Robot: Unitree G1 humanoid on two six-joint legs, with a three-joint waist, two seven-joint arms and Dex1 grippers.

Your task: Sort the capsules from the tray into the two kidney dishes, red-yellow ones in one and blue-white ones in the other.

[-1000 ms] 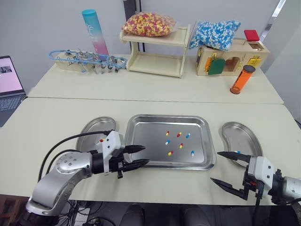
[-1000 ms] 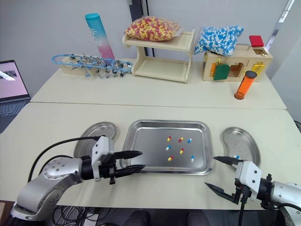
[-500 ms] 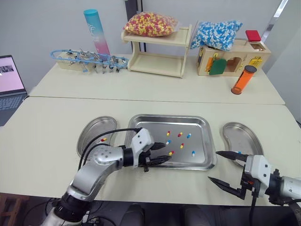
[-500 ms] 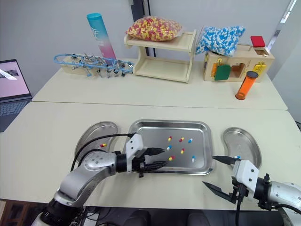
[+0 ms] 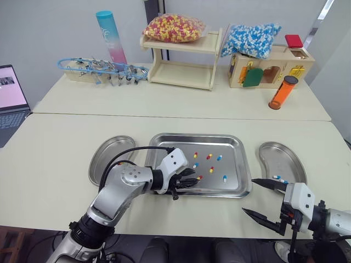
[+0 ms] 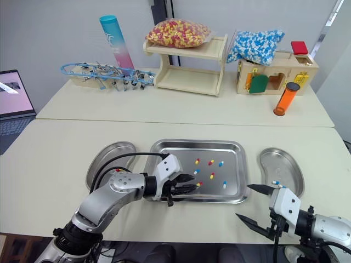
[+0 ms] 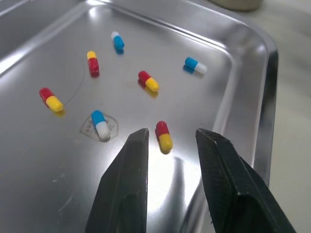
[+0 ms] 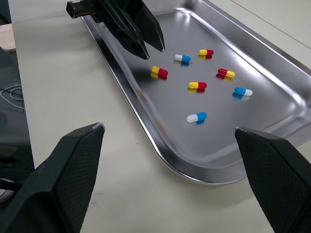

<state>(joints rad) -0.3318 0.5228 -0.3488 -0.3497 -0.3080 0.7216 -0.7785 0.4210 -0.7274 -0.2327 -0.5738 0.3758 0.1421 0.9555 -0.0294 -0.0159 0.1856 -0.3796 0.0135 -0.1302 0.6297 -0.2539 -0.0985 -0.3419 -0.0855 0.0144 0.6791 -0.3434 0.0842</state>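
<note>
A steel tray (image 5: 194, 137) in the middle of the near table holds several red-yellow and blue-white capsules. My left gripper (image 5: 193, 177) is partly closed just above the tray's front part. In the left wrist view its fingertips straddle a red-yellow capsule (image 7: 164, 136) without touching it. The left kidney dish (image 5: 107, 159) lies left of the tray, partly behind my left arm. The right kidney dish (image 5: 285, 159) holds two blue-white capsules (image 5: 279, 177). My right gripper (image 5: 249, 195) stands wide open and empty off the tray's front right corner.
On the far table stand a wooden shelf with a bag of red-yellow capsules (image 5: 173, 27), a bag of blue-white capsules (image 5: 249, 39) on a wooden box (image 5: 274, 68), an orange tube (image 5: 282, 92), a blue-pink cylinder (image 5: 111, 38) and an instrument rack (image 5: 101, 70). A laptop (image 5: 11, 101) sits far left.
My left gripper has moved right from the tray's front left corner to over the front capsules, partly closing. The right gripper has barely moved.
</note>
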